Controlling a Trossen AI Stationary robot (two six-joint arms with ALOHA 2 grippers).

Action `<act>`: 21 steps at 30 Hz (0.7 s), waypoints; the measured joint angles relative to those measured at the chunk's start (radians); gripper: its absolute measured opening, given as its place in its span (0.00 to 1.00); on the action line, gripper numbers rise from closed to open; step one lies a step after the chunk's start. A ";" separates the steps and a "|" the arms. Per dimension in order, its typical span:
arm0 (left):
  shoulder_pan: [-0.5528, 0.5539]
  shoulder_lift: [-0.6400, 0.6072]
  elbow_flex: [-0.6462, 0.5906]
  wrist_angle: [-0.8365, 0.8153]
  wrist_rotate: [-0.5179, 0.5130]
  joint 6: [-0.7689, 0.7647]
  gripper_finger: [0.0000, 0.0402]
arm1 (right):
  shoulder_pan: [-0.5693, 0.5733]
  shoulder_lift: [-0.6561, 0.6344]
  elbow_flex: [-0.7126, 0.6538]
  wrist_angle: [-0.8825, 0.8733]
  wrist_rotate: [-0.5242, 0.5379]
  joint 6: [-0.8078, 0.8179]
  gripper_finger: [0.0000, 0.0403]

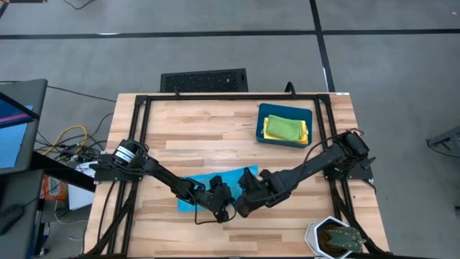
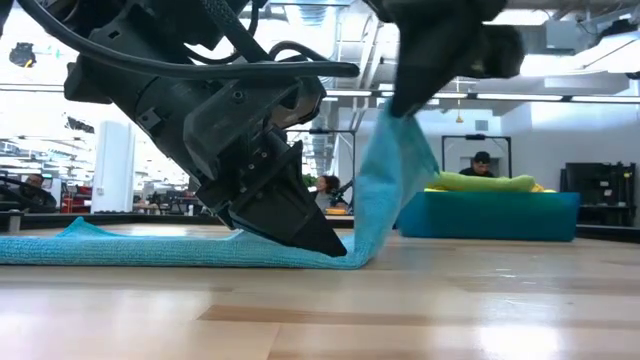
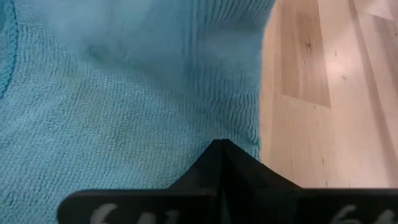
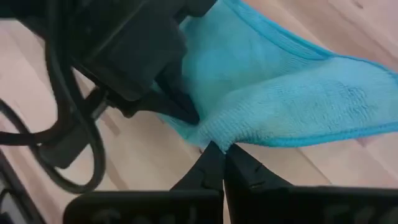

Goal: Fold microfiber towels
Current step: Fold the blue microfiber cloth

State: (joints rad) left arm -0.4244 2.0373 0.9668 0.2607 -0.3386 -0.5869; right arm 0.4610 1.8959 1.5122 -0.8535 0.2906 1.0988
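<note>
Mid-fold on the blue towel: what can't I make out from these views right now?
- High view: most of the light blue towel is covered by both arms; the left gripper and right gripper crowd its near edge, hiding the fold line.
- Low view: the lifted corner's top disappears behind the dark gripper body above it.
- High view: how many folded towels sit in the teal bin is too small to tell.

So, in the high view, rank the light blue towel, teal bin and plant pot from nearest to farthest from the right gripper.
1. Light blue towel: pinched in the right gripper.
2. Teal bin: back right, holding folded towels.
3. Plant pot: front right corner.
</note>
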 joint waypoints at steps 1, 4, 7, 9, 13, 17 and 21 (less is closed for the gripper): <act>0.000 0.000 0.000 0.000 -0.001 0.000 0.00 | -0.003 0.006 0.000 0.021 -0.001 -0.010 0.05; 0.000 0.000 0.000 0.000 -0.002 0.000 0.00 | -0.007 0.013 0.000 0.027 -0.013 -0.027 0.04; 0.000 -0.002 0.000 -0.004 0.016 0.022 0.00 | -0.008 0.031 -0.001 -0.017 -0.001 -0.008 0.05; 0.003 -0.011 0.001 -0.025 0.041 0.039 0.00 | -0.003 0.030 -0.002 -0.071 0.012 0.022 0.05; 0.001 -0.048 0.000 -0.107 0.034 0.076 0.00 | 0.018 0.028 -0.001 -0.171 0.018 0.057 0.04; 0.004 -0.090 -0.003 -0.177 0.007 0.171 0.00 | 0.038 0.028 -0.001 -0.160 0.008 0.062 0.04; 0.006 -0.121 -0.003 -0.274 -0.049 0.242 0.00 | 0.054 0.028 -0.001 -0.153 0.007 0.088 0.05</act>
State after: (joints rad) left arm -0.4187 1.9161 0.9634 -0.0136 -0.3871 -0.3448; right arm 0.5153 1.9244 1.5116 -1.0067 0.2971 1.1866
